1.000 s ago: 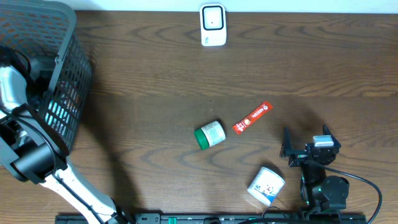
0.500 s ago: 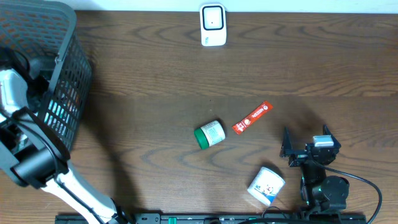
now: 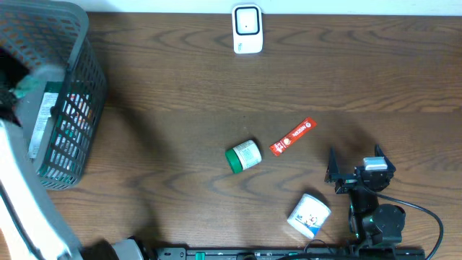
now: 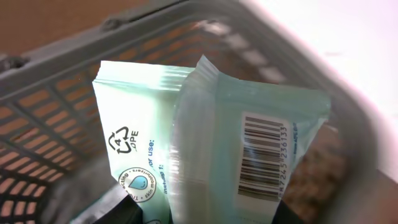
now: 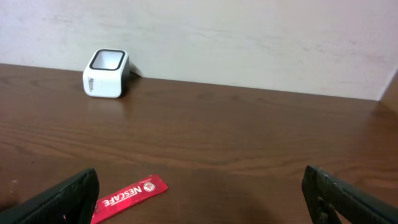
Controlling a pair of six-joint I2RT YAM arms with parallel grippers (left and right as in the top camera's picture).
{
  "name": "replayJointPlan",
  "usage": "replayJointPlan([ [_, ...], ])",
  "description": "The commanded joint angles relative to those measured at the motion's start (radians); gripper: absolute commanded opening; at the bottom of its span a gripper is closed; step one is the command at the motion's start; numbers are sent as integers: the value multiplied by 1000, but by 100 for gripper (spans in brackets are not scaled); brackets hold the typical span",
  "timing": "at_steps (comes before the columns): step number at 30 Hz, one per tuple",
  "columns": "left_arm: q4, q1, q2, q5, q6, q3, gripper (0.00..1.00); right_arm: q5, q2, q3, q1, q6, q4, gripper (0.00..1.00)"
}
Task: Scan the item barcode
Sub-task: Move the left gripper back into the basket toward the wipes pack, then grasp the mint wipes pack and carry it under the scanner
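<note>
A pale green wipes pack (image 4: 186, 143) with a white barcode label (image 4: 264, 155) fills the left wrist view. My left gripper (image 4: 205, 213) is shut on its lower end, one dark finger (image 4: 118, 208) on each side. Seen from overhead, the pack (image 3: 43, 123) is above the black mesh basket (image 3: 79, 43) at the far left, under my left arm (image 3: 22, 195). The white scanner (image 3: 247, 29) stands at the table's back edge, also in the right wrist view (image 5: 106, 65). My right gripper (image 3: 355, 165) rests open at the front right, nothing between its fingers (image 5: 62, 199).
A green-lidded jar (image 3: 242, 155) lies mid-table. A red Nescafe stick (image 3: 293, 136) lies just right of it, close ahead of my right gripper (image 5: 202, 199). A white tub (image 3: 309, 215) sits by the front edge. Basket walls (image 4: 56, 118) stand below the pack.
My left jaws have closed on the wipes pack. The left arm has risen toward the camera, and the pack now shows above the basket. The right arm has not moved.
</note>
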Motion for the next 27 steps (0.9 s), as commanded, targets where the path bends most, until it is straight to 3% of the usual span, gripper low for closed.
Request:
replayJointPlan([
  [1, -44, -108, -62, 41, -12, 17, 38, 5, -5, -1, 3, 11, -3, 99],
  [9, -173, -438, -19, 40, -76, -23, 37, 5, -5, -1, 3, 12, -3, 99],
  [15, -168, -656, 156, 40, -82, -61, 37, 5, -5, -1, 3, 12, -3, 99],
  [27, 104, -939, 517, 116, -188, -61, 37, 5, -5, -1, 3, 11, -3, 99],
])
